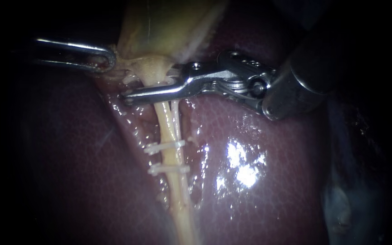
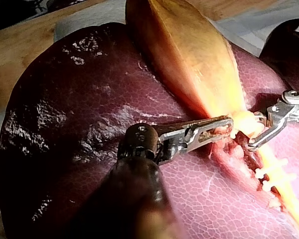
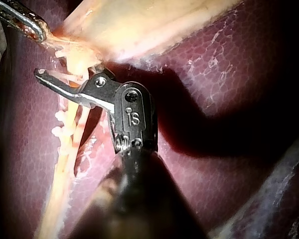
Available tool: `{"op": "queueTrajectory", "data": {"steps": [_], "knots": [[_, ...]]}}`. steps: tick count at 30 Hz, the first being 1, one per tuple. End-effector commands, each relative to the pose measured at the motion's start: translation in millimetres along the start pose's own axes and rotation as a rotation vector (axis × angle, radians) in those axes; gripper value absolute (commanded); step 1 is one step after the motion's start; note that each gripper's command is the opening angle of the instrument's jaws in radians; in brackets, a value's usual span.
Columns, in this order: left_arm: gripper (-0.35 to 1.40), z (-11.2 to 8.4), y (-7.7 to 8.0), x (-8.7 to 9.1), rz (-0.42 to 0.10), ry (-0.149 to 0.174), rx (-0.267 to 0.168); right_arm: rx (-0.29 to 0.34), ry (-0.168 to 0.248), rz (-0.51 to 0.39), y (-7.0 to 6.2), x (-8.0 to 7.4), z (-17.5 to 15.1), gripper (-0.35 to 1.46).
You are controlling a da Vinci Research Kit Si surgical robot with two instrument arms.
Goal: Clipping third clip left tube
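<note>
Pale yellow and stripped bare, the left tube (image 1: 165,120) is running down a groove in the glossy dark red liver (image 1: 268,181) from the neck of the yellow-green gallbladder (image 1: 159,22), already wearing two white plastic clips (image 1: 164,147), one below the other. The slender steel right instrument's end effector (image 1: 153,86) is standing open astride the tube, above the clips and just under the neck: one jaw is lying across its front, the other is passing behind. The left instrument's looped end effector (image 1: 107,61) is pinching pale tissue (image 1: 123,63) beside the neck, closed on it. The placing of the third clip is looking imminent; next, the jaws are needing a square squeeze, sparing the thinner strand (image 1: 176,115) alongside
</note>
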Motion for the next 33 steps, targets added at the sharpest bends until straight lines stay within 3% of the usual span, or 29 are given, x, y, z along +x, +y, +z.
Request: {"op": "queueTrajectory", "data": {"steps": [1,15,19,26,33], "knots": [[-0.35,0.0,0.0,0.0,0.0,0.0,0.001,0.002,-0.001,0.0,0.0,0.0,0.0,0.48],[-0.35,-0.1,0.0,0.0,0.0,0.0,0.001,0.027,-0.002,0.002,-0.1,0.1,0.0,0.48],[-0.35,-0.1,0.0,0.0,0.0,0.0,0.001,0.15,-0.014,0.002,-0.1,0.2,0.2,0.48],[-0.35,-0.1,0.0,0.0,0.0,0.0,0.001,0.38,-0.01,0.11,-0.6,-0.1,0.6,0.45],[-0.35,-0.1,0.0,0.0,0.0,0.0,0.001,0.345,-0.004,0.201,-1.9,0.2,1.1,0.44]]}}
